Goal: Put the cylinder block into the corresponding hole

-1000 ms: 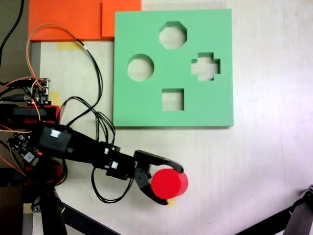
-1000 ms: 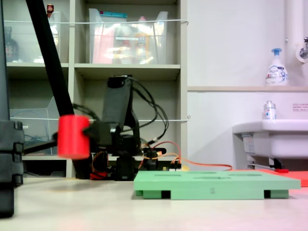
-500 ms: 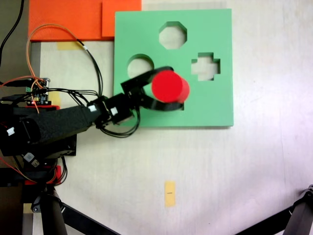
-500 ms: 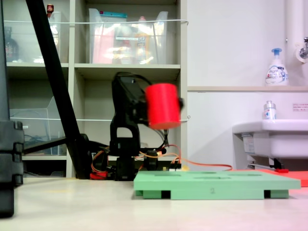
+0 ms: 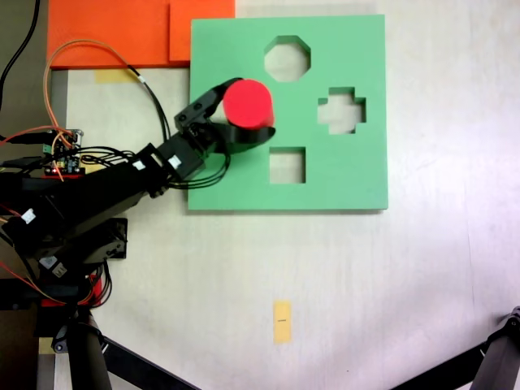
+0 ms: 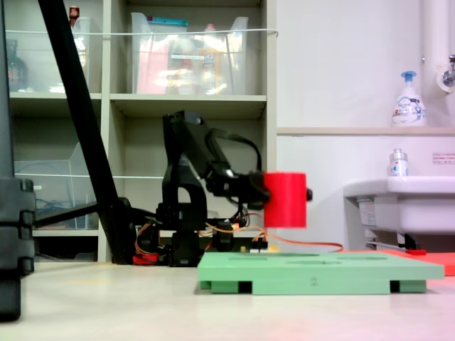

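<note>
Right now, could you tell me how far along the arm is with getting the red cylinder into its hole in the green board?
Done: the hand has the cylinder block gripped and lifted. In hand: the first exterior view shows the block over the circular hole, hiding it; the second exterior view shows the cylinder block hanging clear above the green board. Left: lowering it into the hole and letting go.

Red cylinder block (image 5: 247, 104) above green board (image 5: 341, 175)

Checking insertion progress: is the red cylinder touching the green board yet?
Apart. In the second exterior view the cylinder block hangs in the jaws with background showing between its bottom edge and the green board.
</note>
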